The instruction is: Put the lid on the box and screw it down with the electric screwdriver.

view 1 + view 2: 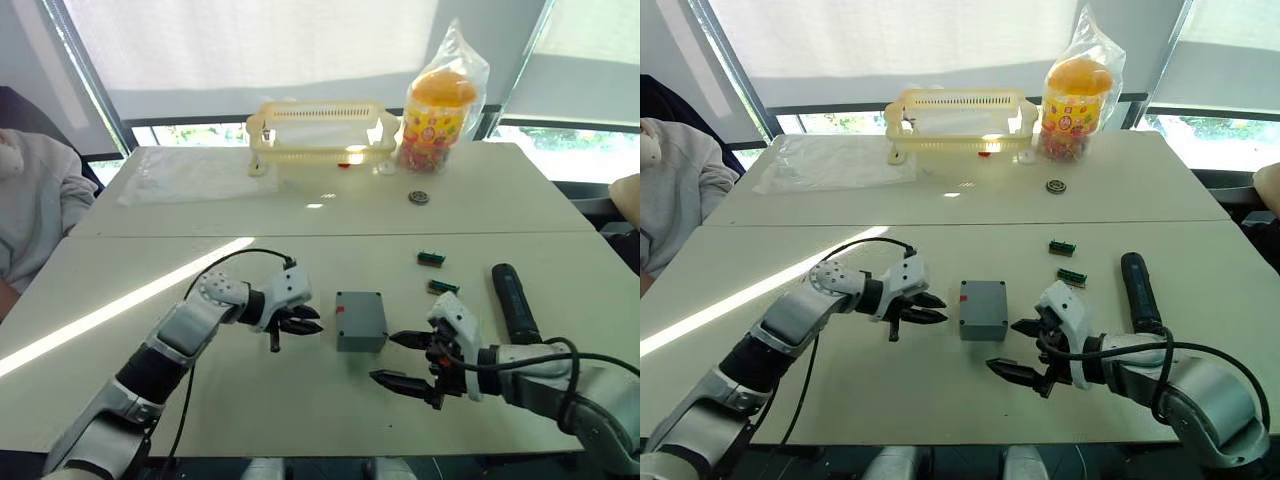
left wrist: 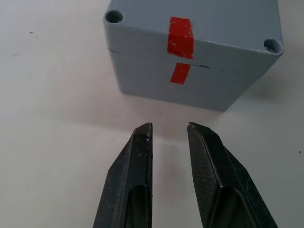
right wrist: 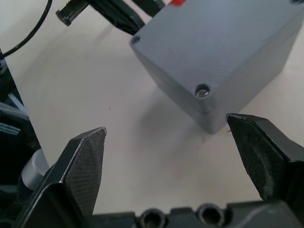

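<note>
The grey box (image 1: 360,322) stands in the middle of the near table. The lid (image 2: 199,19) sits on top of it, and red tape crosses the seam between them. A screw head (image 3: 203,90) shows in one corner hole. My left gripper (image 1: 315,321) is just left of the box, pointing at its taped side, open by a narrow gap and empty. My right gripper (image 1: 383,358) is at the box's near right corner, open wide with nothing in it. The black electric screwdriver (image 1: 514,302) lies on the table to the right, beyond my right wrist.
A yellow slotted basket (image 1: 320,130) and a bagged orange-lidded jar (image 1: 440,105) stand on the far table. Two small green parts (image 1: 431,258) (image 1: 443,287) and a round metal piece (image 1: 419,197) lie right of centre. A person's sleeve (image 1: 30,210) is at far left.
</note>
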Controlling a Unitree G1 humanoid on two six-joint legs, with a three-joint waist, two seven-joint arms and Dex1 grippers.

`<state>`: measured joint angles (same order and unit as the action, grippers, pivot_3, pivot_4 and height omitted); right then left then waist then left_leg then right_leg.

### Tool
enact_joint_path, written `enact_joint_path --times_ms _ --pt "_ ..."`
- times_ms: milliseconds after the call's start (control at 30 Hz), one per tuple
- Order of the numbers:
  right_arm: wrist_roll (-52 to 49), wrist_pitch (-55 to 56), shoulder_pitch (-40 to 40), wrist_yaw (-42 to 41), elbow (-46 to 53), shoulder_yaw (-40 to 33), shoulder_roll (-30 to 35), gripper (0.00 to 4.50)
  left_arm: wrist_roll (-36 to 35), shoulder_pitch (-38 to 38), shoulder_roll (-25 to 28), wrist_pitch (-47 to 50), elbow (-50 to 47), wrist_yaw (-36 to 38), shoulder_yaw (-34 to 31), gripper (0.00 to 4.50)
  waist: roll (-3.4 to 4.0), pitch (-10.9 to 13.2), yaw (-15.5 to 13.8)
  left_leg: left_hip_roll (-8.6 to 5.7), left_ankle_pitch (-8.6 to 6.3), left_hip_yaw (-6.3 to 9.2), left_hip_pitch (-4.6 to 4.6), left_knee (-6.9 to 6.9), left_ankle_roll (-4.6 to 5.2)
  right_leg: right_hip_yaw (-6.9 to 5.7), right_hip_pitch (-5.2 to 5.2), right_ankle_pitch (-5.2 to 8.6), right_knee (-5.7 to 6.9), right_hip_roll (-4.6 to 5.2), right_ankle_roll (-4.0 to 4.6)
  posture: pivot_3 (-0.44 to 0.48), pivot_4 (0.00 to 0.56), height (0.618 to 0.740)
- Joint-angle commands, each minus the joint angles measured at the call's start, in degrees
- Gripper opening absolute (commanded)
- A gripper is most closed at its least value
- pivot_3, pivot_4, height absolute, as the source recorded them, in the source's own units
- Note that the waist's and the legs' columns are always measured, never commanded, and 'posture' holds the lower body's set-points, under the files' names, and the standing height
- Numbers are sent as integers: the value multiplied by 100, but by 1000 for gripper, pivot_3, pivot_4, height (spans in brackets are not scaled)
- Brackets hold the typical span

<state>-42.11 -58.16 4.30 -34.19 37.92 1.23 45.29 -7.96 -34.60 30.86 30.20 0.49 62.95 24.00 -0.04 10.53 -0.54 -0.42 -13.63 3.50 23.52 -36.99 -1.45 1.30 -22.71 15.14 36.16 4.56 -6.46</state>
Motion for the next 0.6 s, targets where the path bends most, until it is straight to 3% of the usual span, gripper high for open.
enact_joint_path --times_ms 33,433,600 --pt "284 171 246 124 -172 312 -245 4418 283 -261 -173 -331 285 -85 142 1125 0 0 9 0 0 0 0 0 0 0 -1 0 1 -1 0 0 150 740" --pt "32 -325 488 229 141 722 -877 4418 1124 -892 -889 -1549 1881 -564 243 1125 0 -2 -13 -1 -1 4 -3 -2 1 -2 3 -8 6 -3 -16 0 150 740" --pt "7 -392 355 403 356 448 -797 4418 1385 -921 -785 -1756 2128 -645 195 1125 -1 -3 -11 -5 0 4 -3 -5 1 -2 5 -8 5 1 -17 0 150 740"
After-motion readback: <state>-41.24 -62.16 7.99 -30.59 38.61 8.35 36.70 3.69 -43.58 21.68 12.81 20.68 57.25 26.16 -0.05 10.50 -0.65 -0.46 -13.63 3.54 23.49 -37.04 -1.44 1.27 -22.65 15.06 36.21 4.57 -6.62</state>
